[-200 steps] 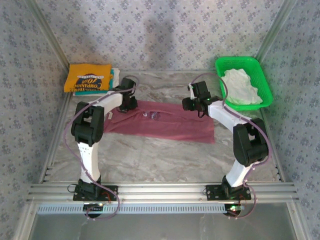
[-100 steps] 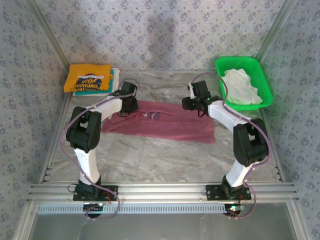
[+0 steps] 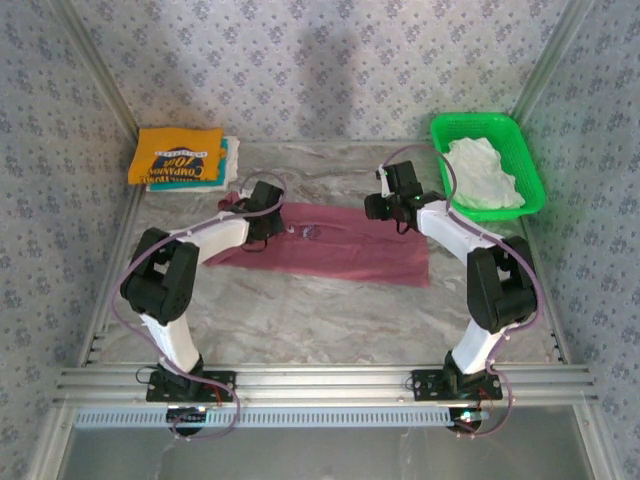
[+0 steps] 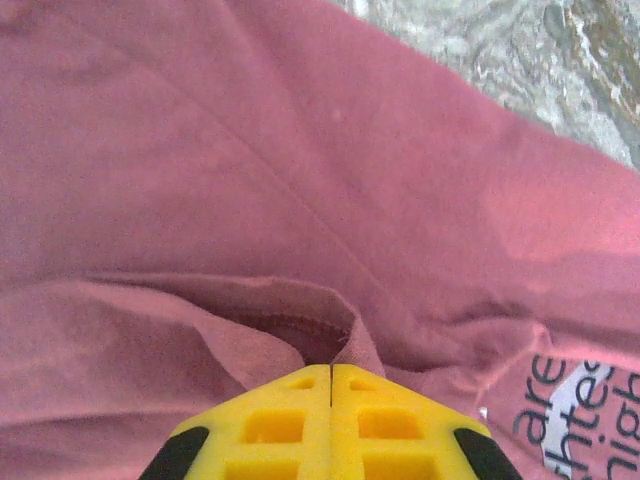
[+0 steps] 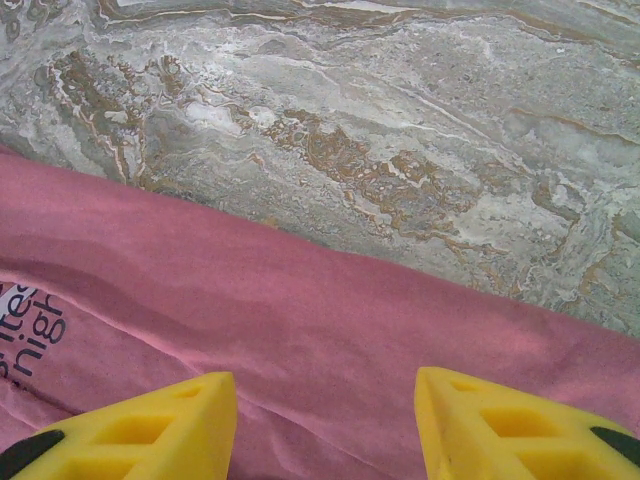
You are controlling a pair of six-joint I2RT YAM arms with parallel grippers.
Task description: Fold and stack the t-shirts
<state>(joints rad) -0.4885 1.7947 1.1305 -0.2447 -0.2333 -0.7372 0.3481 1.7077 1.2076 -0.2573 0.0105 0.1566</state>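
A maroon t-shirt (image 3: 340,250) (image 4: 330,150) (image 5: 330,310) lies spread across the middle of the table, its pale chest print (image 3: 306,231) near the far edge. My left gripper (image 3: 262,225) (image 4: 331,368) is at the shirt's left end, shut, with a ridge of maroon cloth pinched at its tips. My right gripper (image 3: 385,207) (image 5: 325,400) hovers open over the shirt's far right edge, with nothing between its fingers. A folded yellow-orange t-shirt (image 3: 178,155) with dark lettering lies on teal and white ones (image 3: 228,160) at the back left. A crumpled white t-shirt (image 3: 480,172) lies in the basket.
The green mesh basket (image 3: 440,125) stands at the back right corner, close behind my right arm. Bare marble tabletop (image 3: 320,310) stretches in front of the maroon shirt. Patterned walls close in on three sides.
My left gripper has closed fully and moved up and toward me, drawing the maroon shirt's left end inward. The right arm has stayed still.
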